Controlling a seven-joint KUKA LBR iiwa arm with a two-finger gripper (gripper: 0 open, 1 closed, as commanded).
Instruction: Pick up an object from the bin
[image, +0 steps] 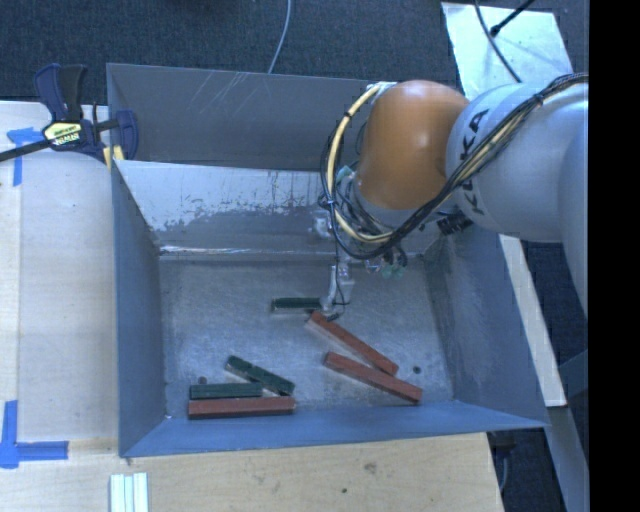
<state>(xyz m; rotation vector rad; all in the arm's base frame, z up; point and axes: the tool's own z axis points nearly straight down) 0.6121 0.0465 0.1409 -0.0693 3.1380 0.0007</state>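
Gripper (338, 298) is low in the bin (140, 300), tip near the floor, about mid-bin toward the back wall. Cannot tell whether the pincer is apart or together: it is seen edge-on, under the wrist cables (352, 225). Nothing visibly clamped.

Dark bar (295, 305) lies flat just left of the tip, its right end touching or nearly touching it; cannot tell which. Red bar (350, 343) starts just below the tip and runs down-right, flat. Lower red bar (372, 377) lies near it, roughly parallel and apart from it. Well apart, at front-left: a green bar (262, 376) above a front red bar (242, 406), with one more dark piece between them at the left.

Orange cover (410, 140) and the arm (530, 160) come in from the right, above the back wall.

Step, as a judgement: descent done or nearly done, grasp not confirmed. Likely target is the dark bar or the top end of the red bar; both sit at the tip.

Next move calls for closing squarely across one bar only, then a straight lift. Risk: pinching a bar by its end so it swings or slips out, or nudging the neighbour.
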